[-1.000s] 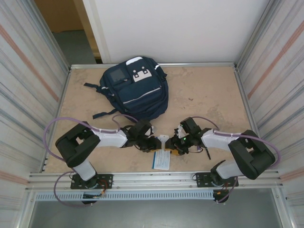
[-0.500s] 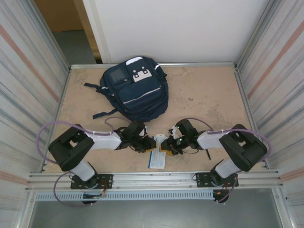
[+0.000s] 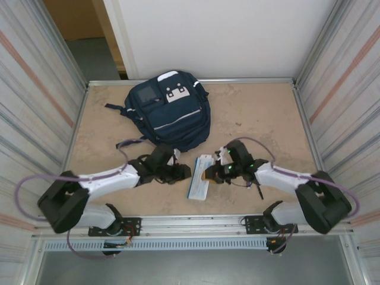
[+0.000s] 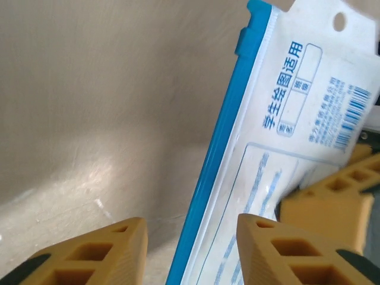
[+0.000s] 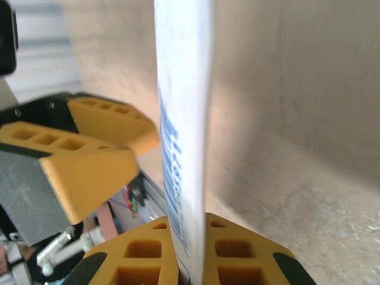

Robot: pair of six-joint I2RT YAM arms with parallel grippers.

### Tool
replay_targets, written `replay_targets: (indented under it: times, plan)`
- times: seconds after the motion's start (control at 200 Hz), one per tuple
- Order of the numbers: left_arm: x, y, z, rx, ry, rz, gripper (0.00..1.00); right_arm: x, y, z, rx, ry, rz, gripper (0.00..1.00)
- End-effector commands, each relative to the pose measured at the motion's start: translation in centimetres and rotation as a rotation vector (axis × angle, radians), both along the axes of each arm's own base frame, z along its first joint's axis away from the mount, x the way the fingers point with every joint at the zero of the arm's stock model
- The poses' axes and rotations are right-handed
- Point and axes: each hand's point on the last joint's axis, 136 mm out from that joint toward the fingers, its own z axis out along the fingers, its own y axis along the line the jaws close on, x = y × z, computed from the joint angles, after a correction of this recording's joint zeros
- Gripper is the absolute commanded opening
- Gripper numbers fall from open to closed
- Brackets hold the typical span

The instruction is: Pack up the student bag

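Your right gripper (image 3: 209, 173) is clamping the blue-edged packet (image 3: 200, 178), whose long axis is running near-to-far; your left gripper (image 3: 183, 173) is hovering beside it, jaws apart. The student bag (image 3: 172, 113) is lying beyond both, toward the far left, nearer your left arm (image 3: 113, 176).

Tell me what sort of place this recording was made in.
Probably a robot test cell in a lab: a tan speckled tabletop boxed in by ribbed side panels, with two arms bolted to a silver aluminium rail at its near edge.
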Motion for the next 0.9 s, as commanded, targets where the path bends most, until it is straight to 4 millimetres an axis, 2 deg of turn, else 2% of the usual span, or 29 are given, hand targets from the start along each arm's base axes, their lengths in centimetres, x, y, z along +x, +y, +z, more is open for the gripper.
replay_targets:
  times: [0.0, 0.075, 0.13, 0.14, 0.16, 0.17, 0.236, 0.281, 0.351, 0.461, 0.521, 0.571, 0.697, 0.897]
  plan:
    - [3.9, 4.3, 6.1, 0.178, -0.275, 0.041, 0.51, 2.1, -2.5, 3.0, -0.019, -0.083, -0.03, 0.0]
    - [6.7, 7.0, 10.0, 0.247, -0.435, 0.046, 0.59, 3.7, -4.2, 4.8, -0.019, -0.117, -0.066, 0.0]
    - [8.6, 8.6, 11.9, 0.303, -0.54, 0.029, 0.64, 4.9, -5.4, 6.0, -0.004, -0.14, -0.102, 0.0]
    - [8.8, 8.6, 12.2, 0.307, -0.56, 0.017, 0.72, 5.1, -5.6, 6.2, -0.001, -0.143, -0.109, 0.0]
    - [9.3, 8.6, 12.7, 0.315, -0.604, -0.013, 0.94, 5.5, -6.0, 6.6, 0.006, -0.154, -0.125, 0.0]
    - [9.5, 8.6, 12.9, 0.319, -0.627, -0.03, 0.97, 5.7, -6.2, 6.8, 0.009, -0.159, -0.133, 0.0]
    - [11.0, 8.3, 13.7, 0.355, -0.77, -0.117, 0.99, 6.7, -7.4, 8.0, 0.027, -0.187, -0.177, 0.0]
    - [12.2, 8.1, 13.5, 0.386, -0.82, -0.147, 0.99, 7.3, -8.0, 8.7, 0.038, -0.204, -0.198, 0.0]
    - [13.9, 7.4, 12.6, 0.404, -0.84, -0.22, 0.99, 7.8, -8.6, 9.5, 0.052, -0.22, -0.217, 0.0]
    - [16.3, 5.9, 9.7, 0.453, -0.786, -0.347, 0.99, 8.3, -9.3, 10.2, 0.06, -0.234, -0.233, 0.0]
    - [18.1, 6.1, 8.1, 0.499, -0.697, -0.327, 0.99, 8.3, -9.5, 10.4, 0.057, -0.238, -0.233, 0.0]
    - [18.9, 5.9, 6.7, 0.504, -0.634, -0.357, 0.99, 8.3, -9.6, 10.5, 0.053, -0.242, -0.234, 0.0]
    - [21.0, 5.5, 3.9, 0.58, -0.611, -0.422, 0.99, 8.5, -9.9, 10.3, 0.036, -0.249, -0.246, 0.03]
    - [23.3, 5.5, 0.4, 0.777, -0.565, -0.499, 0.86, 9.0, -10.1, 10.0, 0.02, -0.251, -0.259, 0.03]
